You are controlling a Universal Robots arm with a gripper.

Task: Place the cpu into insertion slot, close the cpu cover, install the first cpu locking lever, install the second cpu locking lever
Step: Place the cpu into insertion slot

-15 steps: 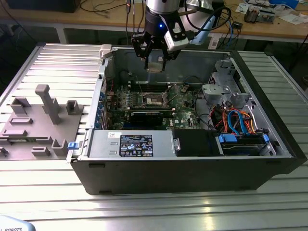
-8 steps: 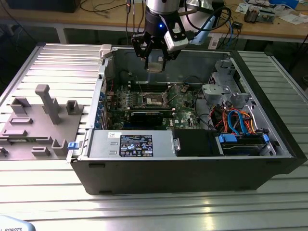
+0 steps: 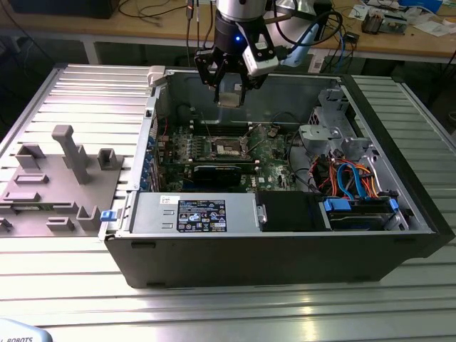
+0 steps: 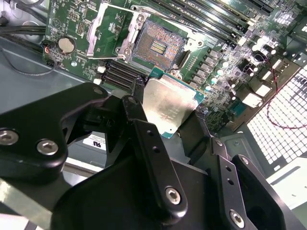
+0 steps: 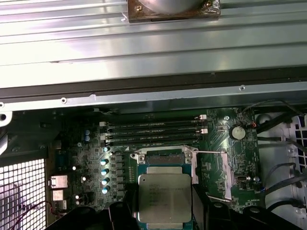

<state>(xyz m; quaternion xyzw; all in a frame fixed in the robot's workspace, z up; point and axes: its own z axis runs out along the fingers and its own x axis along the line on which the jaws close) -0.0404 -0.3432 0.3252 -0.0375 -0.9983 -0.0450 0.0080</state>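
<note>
Cpu (image 4: 168,103) sits clamped between the jaws, hovering above the open insertion slot (image 4: 158,45), whose cpu cover (image 4: 94,30) stands raised.

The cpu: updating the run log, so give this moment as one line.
gripper: shut on cpu | cpu: above insertion slot, unseated | cpu cover: open
</note>
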